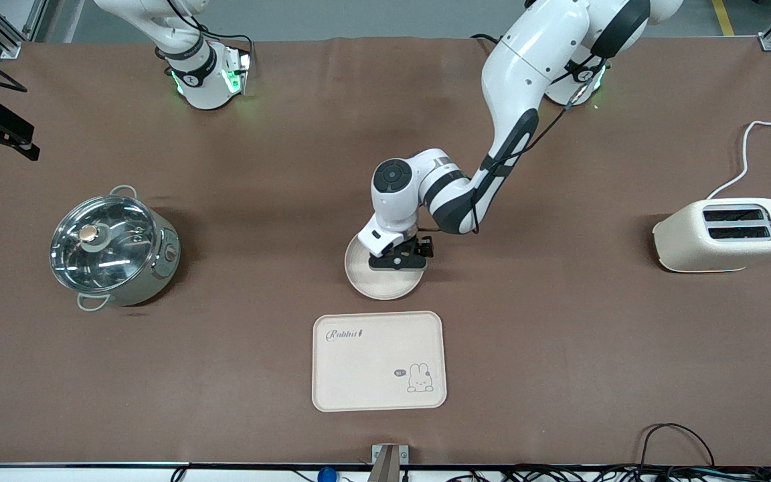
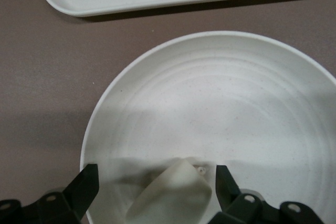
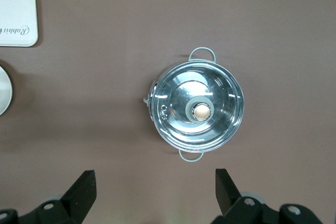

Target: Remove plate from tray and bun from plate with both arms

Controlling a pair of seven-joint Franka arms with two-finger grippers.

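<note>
While the right gripper (image 3: 152, 192) waits spread high above the table, the left gripper (image 1: 399, 258) hangs unclenched over the round cream-white plate (image 1: 375, 281), at twelve o'clock of the rectangular cream tray (image 1: 365, 368).

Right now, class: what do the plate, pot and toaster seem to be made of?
Plate: matte cream with fine specks and faint rings, probably ceramic or speckled plastic.
Pot: metal, judging by its mirror-like shine; the lid looks like glass.
Toaster: smooth cream shell, seemingly plastic or painted metal.
</note>
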